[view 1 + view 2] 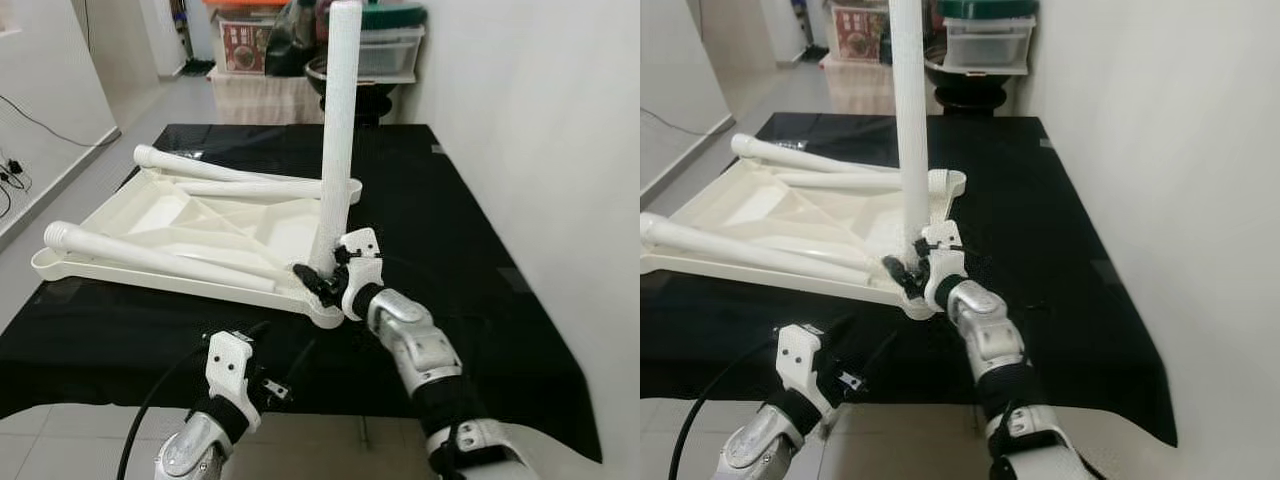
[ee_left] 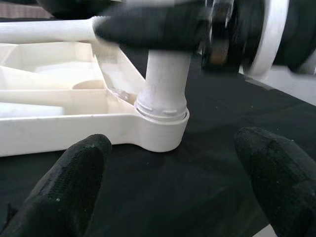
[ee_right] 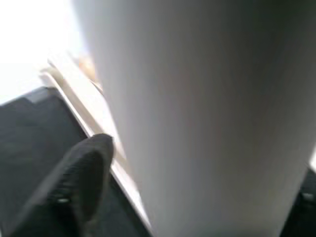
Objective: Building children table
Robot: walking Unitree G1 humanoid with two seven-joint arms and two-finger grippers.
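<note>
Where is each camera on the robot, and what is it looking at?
Left eye view: on the head, looking down at the upturned table top on the black mat; both arms show.
Right eye view: beside it, same scene.
Left wrist view: on the left hand, facing the corner socket; its fingers show.
Right wrist view: on the right hand, against the upright leg.
All share that leg.

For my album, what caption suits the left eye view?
Right gripper clasps an upright white table leg seated in the upturned tabletop's corner socket.
</note>
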